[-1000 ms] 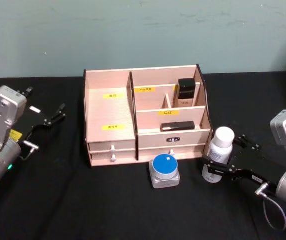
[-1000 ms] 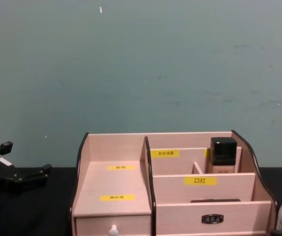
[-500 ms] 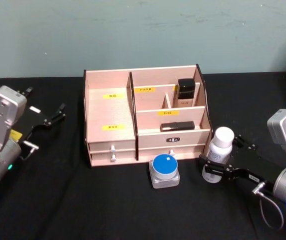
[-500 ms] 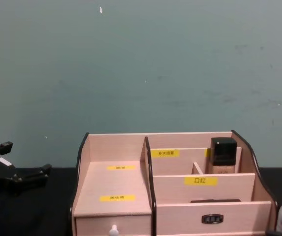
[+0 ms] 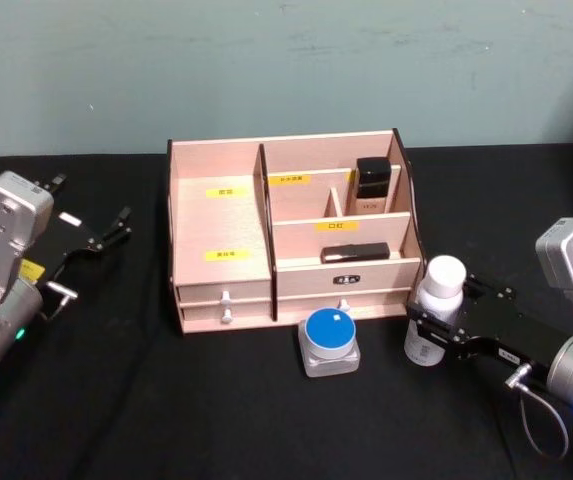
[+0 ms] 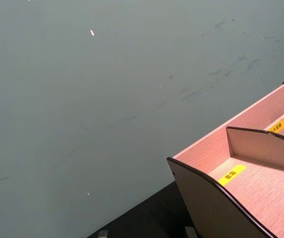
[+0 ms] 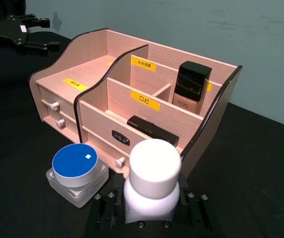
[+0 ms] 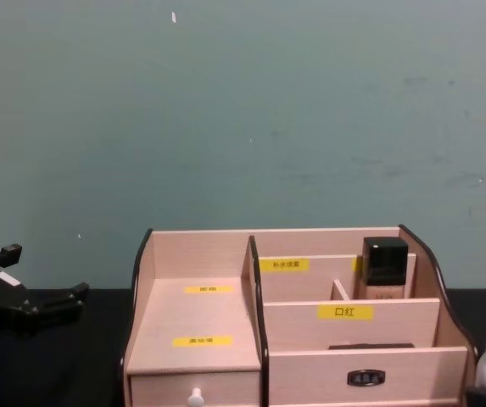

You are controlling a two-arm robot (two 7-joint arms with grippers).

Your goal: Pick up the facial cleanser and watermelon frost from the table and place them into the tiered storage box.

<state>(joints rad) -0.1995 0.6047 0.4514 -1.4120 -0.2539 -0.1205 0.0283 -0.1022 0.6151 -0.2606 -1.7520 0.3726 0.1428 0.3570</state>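
Item: white plastic bottle with round white cap (image 5: 444,280), upright on the black counter (image 5: 166,400), just beside the right front corner of the pale wooden tiered storage box (image 5: 221,215). The right gripper (image 5: 424,335) has its fingers drawn in against the bottle's upper body, seemingly a hold to keep it upright when lifted. Item: squat blue-lidded jar (image 5: 329,338), free before the drawers, probably awaiting its own trip; left gripper (image 5: 122,224) parked well left, fingers apart, empty.
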